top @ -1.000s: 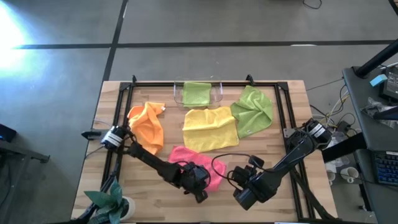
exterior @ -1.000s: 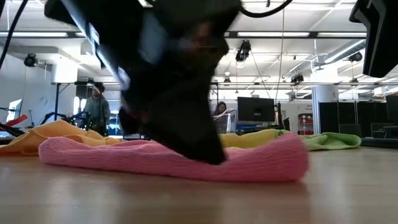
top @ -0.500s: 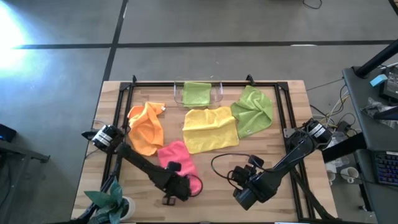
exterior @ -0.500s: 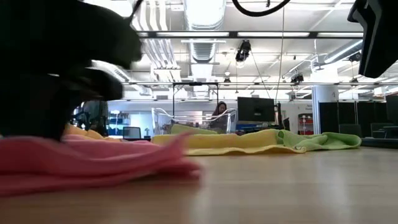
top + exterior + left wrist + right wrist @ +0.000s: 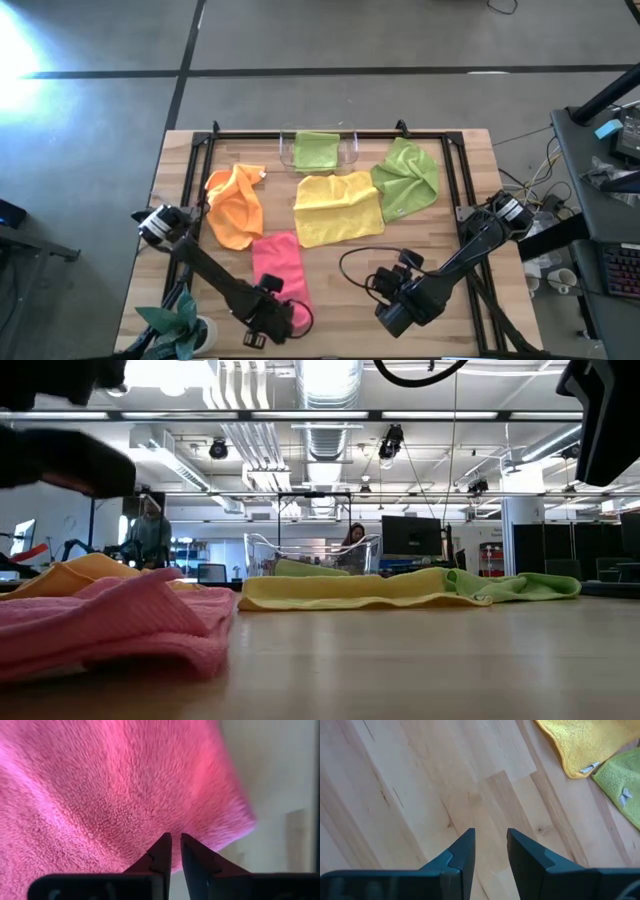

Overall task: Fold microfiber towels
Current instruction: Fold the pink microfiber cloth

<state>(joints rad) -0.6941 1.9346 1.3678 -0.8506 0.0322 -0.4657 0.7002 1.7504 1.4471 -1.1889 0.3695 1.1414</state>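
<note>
The pink towel [image 5: 280,265] lies as a long strip near the table's front left, and shows low at the left of the low view as the pink towel [image 5: 110,625]. My left gripper [image 5: 268,322] stands over its near end, pointing down, shut on it [image 5: 173,840]. My right gripper [image 5: 392,318] hovers open over bare wood [image 5: 490,842] at the front right. The orange towel [image 5: 237,205], yellow towel [image 5: 338,207] and a lime green towel [image 5: 408,178] lie farther back. Another green towel [image 5: 316,150] sits in the clear tray [image 5: 285,150]. My left gripper pinches the pink towel at its near edge [image 5: 172,827] between its two fingertips, coming from above and pointing down. One layer or several, I cannot tell. The rest of the towel lies on the table, stretching away toward the far edge.
A small potted plant [image 5: 175,325] stands at the front left corner. A black frame [image 5: 200,150] runs around the work area. Bare wood lies between the two grippers at the front. People and desks show in the room beyond.
My left gripper has gone toward the table's left and near edge, rising a little and rolling about its own axis, still shut. The pink towel has been dragged left with it and drawn out from a bunched patch into a longer strip.
</note>
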